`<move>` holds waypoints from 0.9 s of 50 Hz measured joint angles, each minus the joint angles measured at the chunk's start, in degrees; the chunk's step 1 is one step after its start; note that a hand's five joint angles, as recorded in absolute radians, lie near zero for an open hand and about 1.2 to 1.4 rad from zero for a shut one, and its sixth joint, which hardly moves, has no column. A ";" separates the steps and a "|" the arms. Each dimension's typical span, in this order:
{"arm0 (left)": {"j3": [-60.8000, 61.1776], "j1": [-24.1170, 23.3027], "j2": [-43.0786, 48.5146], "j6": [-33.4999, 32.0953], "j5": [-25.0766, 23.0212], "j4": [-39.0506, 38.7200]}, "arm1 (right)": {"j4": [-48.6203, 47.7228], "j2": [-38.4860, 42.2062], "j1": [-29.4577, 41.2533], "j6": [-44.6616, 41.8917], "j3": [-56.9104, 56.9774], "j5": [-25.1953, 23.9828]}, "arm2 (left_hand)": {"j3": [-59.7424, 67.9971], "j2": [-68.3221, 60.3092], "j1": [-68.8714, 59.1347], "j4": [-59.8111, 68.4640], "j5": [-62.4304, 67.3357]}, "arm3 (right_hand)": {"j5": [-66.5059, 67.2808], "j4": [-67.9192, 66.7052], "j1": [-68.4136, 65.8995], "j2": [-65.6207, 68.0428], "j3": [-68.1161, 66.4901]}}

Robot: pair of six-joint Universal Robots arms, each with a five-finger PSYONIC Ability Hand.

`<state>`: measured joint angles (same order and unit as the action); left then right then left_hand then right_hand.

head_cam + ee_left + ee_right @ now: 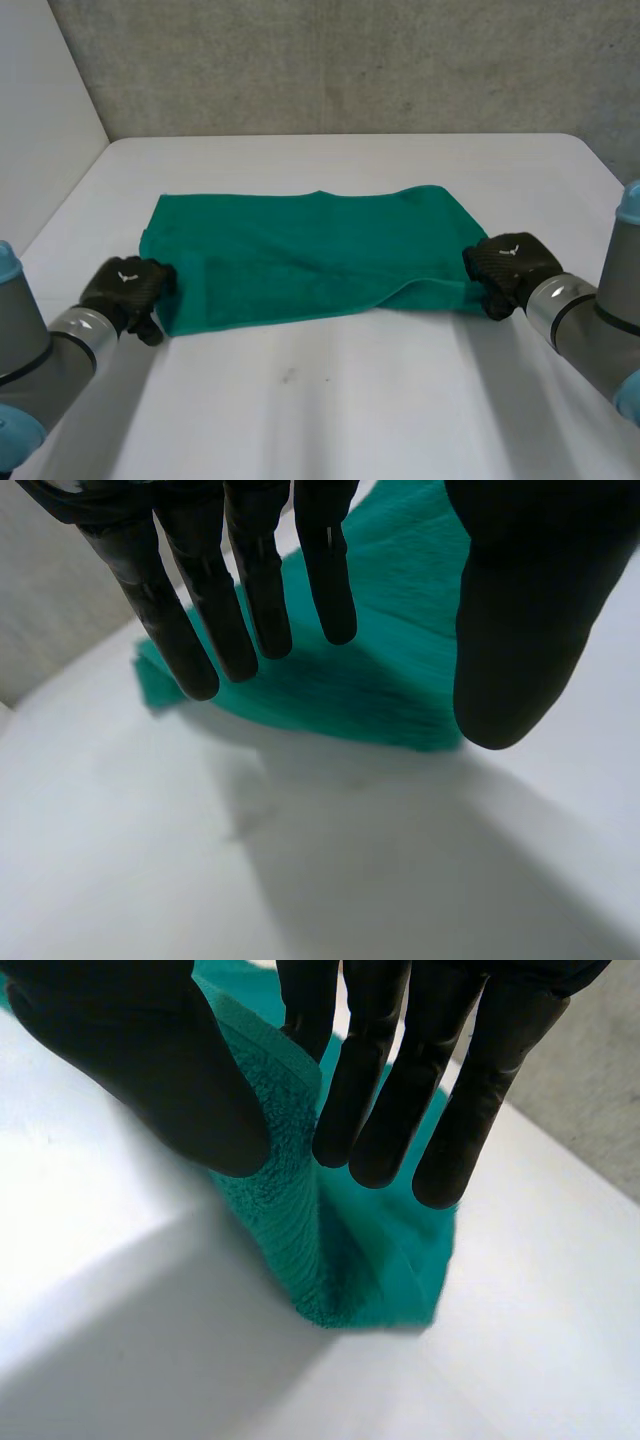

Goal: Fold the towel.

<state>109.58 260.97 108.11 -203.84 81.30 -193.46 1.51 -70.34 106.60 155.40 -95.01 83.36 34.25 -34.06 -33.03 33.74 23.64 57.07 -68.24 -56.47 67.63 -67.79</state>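
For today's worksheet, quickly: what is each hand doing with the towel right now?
Left hand: open, fingers straight, at the towel's near corner.
Right hand: shut on the towel, edge pinched between thumb and fingers.

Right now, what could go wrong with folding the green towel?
The right hand pinches the towel at its near right corner, but the left hand has straight fingers holding nothing at the near left corner. If both lift now, one side may rise alone and fold crooked. The pinch catches just the edge, so it might slip.
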 measured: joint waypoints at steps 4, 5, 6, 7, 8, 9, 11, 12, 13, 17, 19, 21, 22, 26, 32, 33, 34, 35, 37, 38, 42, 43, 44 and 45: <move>-0.48 -0.87 2.07 3.35 0.14 0.06 | -0.71 1.49 -0.09 0.29 -0.13 0.04 | 0.00 0.00 -0.04 0.00 0.00 | 0.00 0.00 0.00 0.00 0.00; -0.84 -1.08 2.94 4.10 0.25 -0.09 | -0.97 1.80 -0.13 0.30 -0.25 0.05 | 0.00 0.00 -0.18 0.01 0.01 | 0.00 0.00 0.00 0.00 0.00; -1.03 -1.17 3.40 4.38 0.31 -0.16 | -1.05 1.86 -0.14 0.29 -0.29 0.05 | 0.00 0.00 -0.19 0.01 0.01 | 0.00 0.00 0.00 0.00 0.00; -1.18 -1.22 3.75 4.55 0.36 -0.23 | -1.13 1.89 -0.15 0.28 -0.34 0.05 | 0.01 -0.01 -0.22 0.02 0.01 | 0.01 0.00 0.00 0.00 0.00; -1.42 -1.29 4.20 4.72 0.44 -0.32 | -1.24 1.92 -0.16 0.27 -0.42 0.05 | 0.15 -0.16 -0.37 0.22 0.27 | 0.03 0.00 0.00 0.00 0.00; -1.76 -1.35 4.75 4.86 0.57 -0.46 | -1.34 1.93 -0.17 0.26 -0.51 0.05 | 0.34 -0.58 -1.02 0.61 0.66 | 0.03 0.00 0.00 0.00 0.00; -2.76 -1.43 6.20 4.95 1.02 -0.81 | -1.70 1.88 -0.22 0.21 -0.84 0.05 | 0.50 -0.97 -1.72 1.11 1.09 | 0.11 0.00 0.00 0.00 0.00; -3.13 -1.43 6.66 4.93 1.19 -0.93 | -1.76 1.88 -0.23 0.21 -0.91 0.05 | 0.50 -0.97 -1.72 1.11 1.09 | 0.11 0.00 0.00 0.00 0.00; -3.56 -1.43 7.22 4.90 1.43 -1.05 | -1.91 1.84 -0.24 0.19 -1.05 0.05 | 0.50 -0.97 -1.72 1.11 1.09 | 0.11 0.00 0.00 0.00 0.00; -4.62 -1.40 8.38 4.78 1.95 -1.44 | -2.12 1.79 -0.21 0.17 -1.31 0.05 | 1.18 -2.16 -2.70 2.51 2.24 | 0.11 0.00 0.00 0.00 0.00; -4.89 -1.40 8.71 4.75 2.08 -1.55 | -2.17 1.78 -0.20 0.17 -1.35 0.05 | 2.29 -3.04 -3.85 3.41 3.12 | 0.11 0.00 0.00 0.00 0.00; -6.00 -1.37 9.95 4.60 2.43 -2.42 | -2.26 1.78 -0.08 0.16 -1.51 0.05 | 4.76 -5.11 -6.64 5.54 3.83 | 0.12 0.00 0.00 0.00 0.00; -6.23 -1.36 10.20 4.58 2.48 -2.65 | -2.26 1.78 -0.05 0.16 -1.53 0.05 | 5.92 -6.20 -7.74 6.72 3.84 | 0.12 0.00 0.00 0.00 0.00; -6.99 -1.35 10.97 4.52 2.52 -3.55 | -2.35 1.79 0.06 0.16 -1.65 0.04 | 9.10 -9.30 -10.60 9.69 3.84 | 0.12 0.00 0.00 0.00 0.00; -8.60 -1.44 11.96 4.50 2.47 -4.34 | -2.47 1.80 0.11 0.12 -1.85 0.05 | 11.55 -11.67 -12.95 12.00 3.85 | 0.13 0.00 0.00 0.00 0.00; -8.79 -1.46 12.10 4.50 2.47 -4.35 | -2.47 1.81 0.11 0.11 -1.87 0.04 | 11.92 -12.06 -13.39 12.41 4.29 | 0.13 0.00 0.00 0.00 0.00; -9.07 -1.47 12.31 4.50 2.46 -4.38 | -2.47 1.81 0.11 0.10 -1.90 0.03 | 12.35 -12.57 -13.82 12.83 5.42 | 0.13 0.00 0.00 0.00 0.00; -9.34 -1.49 12.51 4.49 2.46 -4.39 | -2.47 1.81 0.11 0.10 -1.92 0.02 | 12.52 -12.75 -13.98 13.00 5.90 | 0.13 0.00 0.00 0.00 0.00; -9.99 -1.50 12.99 4.49 2.46 -4.43 | -2.48 1.83 0.13 0.09 -1.96 0.00 | 12.77 -12.96 -14.16 13.23 6.64 | 0.14 0.00 0.00 0.00 0.00; -10.50 -1.51 13.36 4.49 2.46 -4.45 | -2.49 1.84 0.15 0.07 -1.99 -0.01 | 12.99 -13.20 -14.21 13.39 6.78 | 0.14 0.00 0.00 0.00 0.00; -11.64 -1.52 14.12 4.47 2.47 -4.47 | -2.49 1.86 0.22 -0.01 -2.09 -0.04 | 13.06 -13.28 -14.29 13.39 6.78 | 0.16 0.00 0.00 0.00 0.00; -11.90 -1.52 14.24 4.46 2.47 -4.48 | -2.48 1.86 0.23 -0.02 -2.11 -0.04 | 13.06 -13.28 -14.31 13.39 6.78 | 0.16 0.00 0.00 0.00 0.00; -12.13 -1.52 14.34 4.46 2.47 -4.48 | -2.48 1.87 0.24 -0.04 -2.12 -0.04 | 13.06 -13.29 -14.35 13.38 6.87 | 0.16 0.00 0.00 0.00 0.00; -12.33 -1.52 14.41 4.45 2.48 -4.48 | -2.48 1.87 0.25 -0.05 -2.13 -0.04 | 13.09 -13.34 -14.39 13.42 7.73 | 0.16 0.00 0.00 0.00 0.00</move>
<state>97.24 259.45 122.52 -199.39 83.78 -197.95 -0.97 -68.47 106.85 155.35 -97.14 83.32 47.34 -47.40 -47.43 47.16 31.38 57.23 -68.24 -56.47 67.63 -67.79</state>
